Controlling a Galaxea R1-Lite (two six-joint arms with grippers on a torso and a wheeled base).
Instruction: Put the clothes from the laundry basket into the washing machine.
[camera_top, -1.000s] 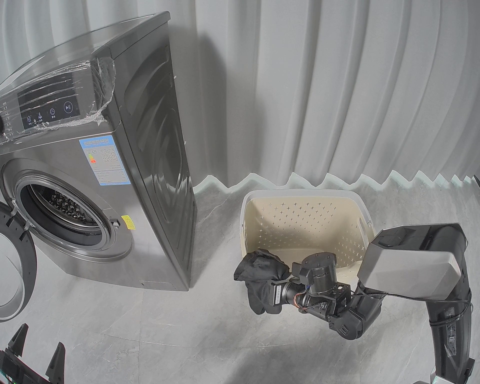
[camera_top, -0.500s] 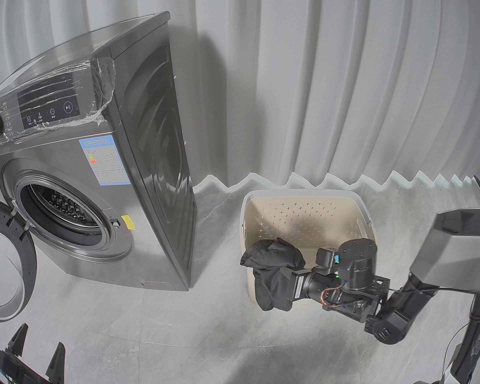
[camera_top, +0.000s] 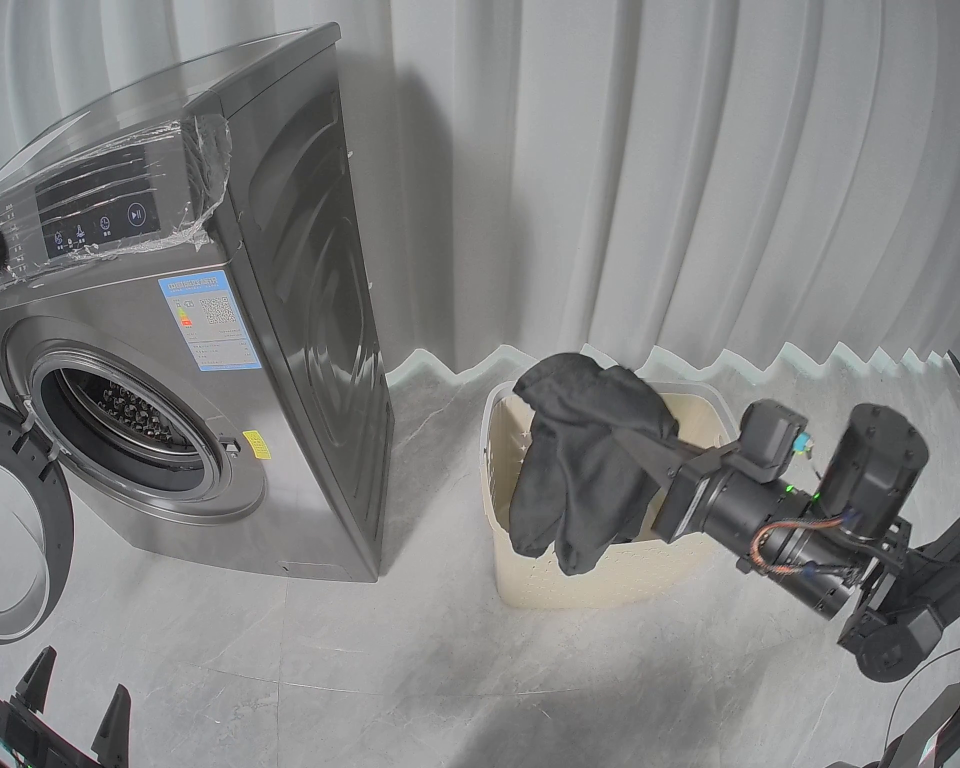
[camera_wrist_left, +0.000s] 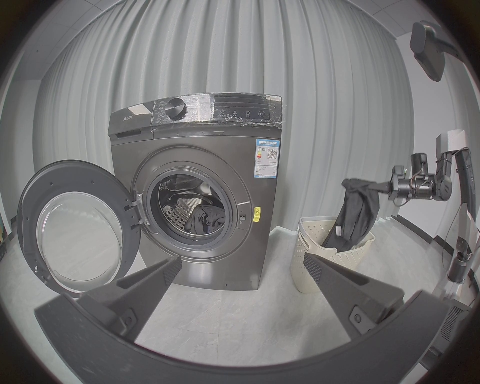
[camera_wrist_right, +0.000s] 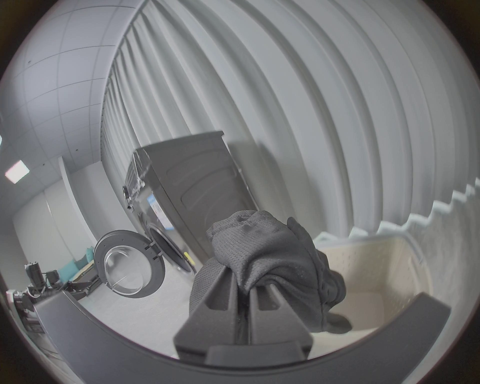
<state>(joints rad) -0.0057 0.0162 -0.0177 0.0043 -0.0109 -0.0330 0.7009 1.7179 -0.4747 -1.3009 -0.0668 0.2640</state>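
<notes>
My right gripper (camera_top: 640, 445) is shut on a dark grey garment (camera_top: 585, 460), held up above the cream laundry basket (camera_top: 600, 580); the cloth hangs down into the basket. In the right wrist view the garment (camera_wrist_right: 270, 255) bunches over my closed fingers (camera_wrist_right: 227, 295). From the left wrist view the garment (camera_wrist_left: 357, 212) hangs from the right gripper (camera_wrist_left: 382, 187) over the basket (camera_wrist_left: 320, 250). The grey washing machine (camera_top: 200, 300) stands at the left, its drum (camera_wrist_left: 192, 212) open with dark clothes inside and its door (camera_wrist_left: 75, 225) swung wide. My left gripper (camera_top: 70, 705) is open, low at the lower left.
White curtains (camera_top: 650, 180) hang behind the basket and machine. Grey tiled floor (camera_top: 400, 650) lies free between the machine and the basket. The open door (camera_top: 30, 540) juts out at the far left.
The right gripper has lifted the dark garment from the basket's near rim up and to the right, above the basket. The left gripper has not moved.
</notes>
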